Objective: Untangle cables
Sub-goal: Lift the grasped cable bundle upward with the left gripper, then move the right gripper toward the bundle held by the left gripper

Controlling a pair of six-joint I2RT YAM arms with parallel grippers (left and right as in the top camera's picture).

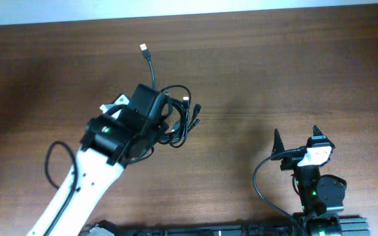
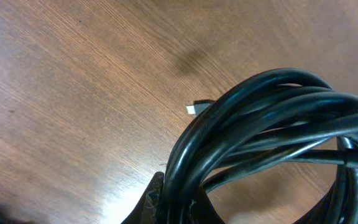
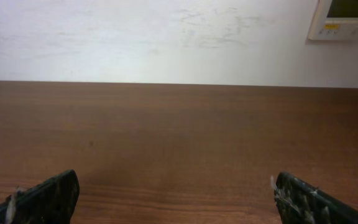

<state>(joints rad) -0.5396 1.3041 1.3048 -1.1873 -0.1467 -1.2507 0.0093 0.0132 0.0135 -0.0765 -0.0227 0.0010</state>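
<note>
Overhead looks straight down; wrist cameras hover above table (image 3: 179, 124).

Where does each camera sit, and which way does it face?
Overhead: above the table, facing straight down; shows the left arm over the cables and the right arm.
Left wrist: on the left arm, facing down, close to the cables; both left fingers at the bottom edge.
Right wrist: low, facing level across the table toward the wall; right fingers spread apart in the lower corners.
Shared: overhead and left wrist both show the cables.
</note>
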